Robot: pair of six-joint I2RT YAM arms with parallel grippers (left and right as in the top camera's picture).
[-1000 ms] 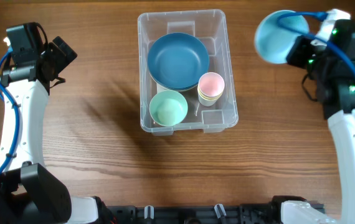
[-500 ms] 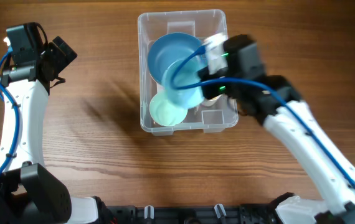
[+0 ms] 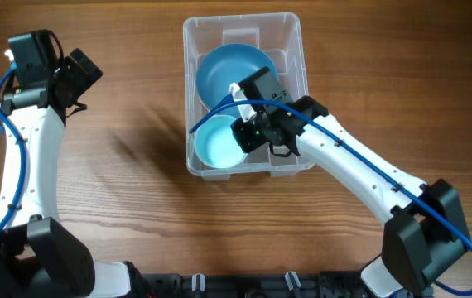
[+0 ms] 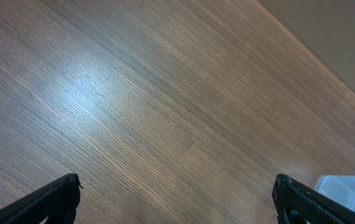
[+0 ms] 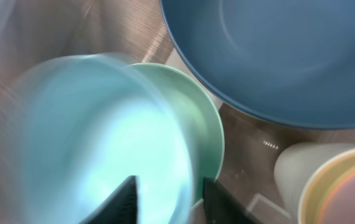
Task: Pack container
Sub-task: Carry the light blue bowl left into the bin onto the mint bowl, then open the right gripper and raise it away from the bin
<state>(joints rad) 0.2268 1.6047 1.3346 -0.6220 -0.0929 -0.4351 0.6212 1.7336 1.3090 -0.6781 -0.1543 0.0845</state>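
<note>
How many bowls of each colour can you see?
dark blue bowl: 1
light blue bowl: 1
green bowl: 1
Total: 3 bowls in view

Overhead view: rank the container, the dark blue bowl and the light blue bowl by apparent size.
Largest: container.
Then: dark blue bowl, partly hidden by the right arm.
Smallest: light blue bowl, though it may sit nearer the camera, so slightly flattered.
</note>
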